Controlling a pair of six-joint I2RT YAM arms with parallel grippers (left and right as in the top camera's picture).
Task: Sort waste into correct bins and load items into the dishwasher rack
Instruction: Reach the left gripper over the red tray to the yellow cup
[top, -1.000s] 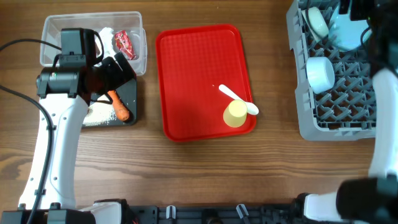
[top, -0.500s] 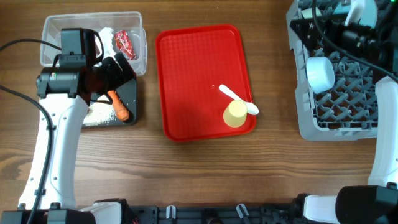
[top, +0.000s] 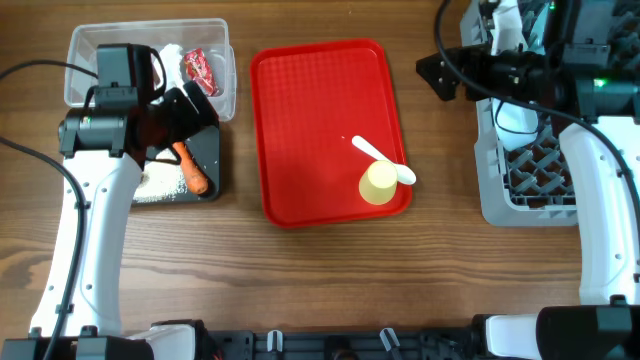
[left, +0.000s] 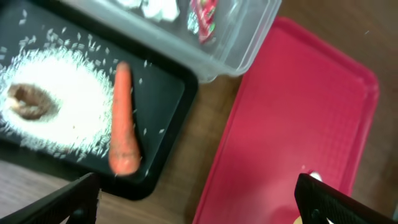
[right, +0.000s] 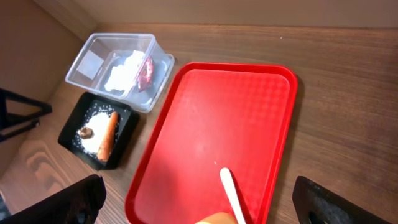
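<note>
On the red tray (top: 320, 120) a yellow cup (top: 379, 183) stands next to a white spoon (top: 383, 160). My right gripper (top: 437, 77) hangs open and empty between that tray and the grey dishwasher rack (top: 520, 195). Its wrist view looks down on the spoon (right: 231, 190) and the cup's rim (right: 214, 219). My left gripper (top: 192, 118) is open and empty above the black tray (top: 208, 165), which holds a carrot (left: 122, 121), rice (left: 62, 106) and a brown lump (left: 28, 102). The clear tub (top: 100, 45) holds a red wrapper (top: 201, 70) and a tissue (top: 170, 55).
A pale bowl (top: 513, 118) stands in the rack, partly under my right arm. Bare wooden table (top: 320, 280) runs along the front, below both trays. A black cable (top: 30, 160) loops over the table's left side.
My right arm has swung left from over the rack, and its gripper now reaches past the rack's left edge. The left arm, cup and spoon have not moved.
</note>
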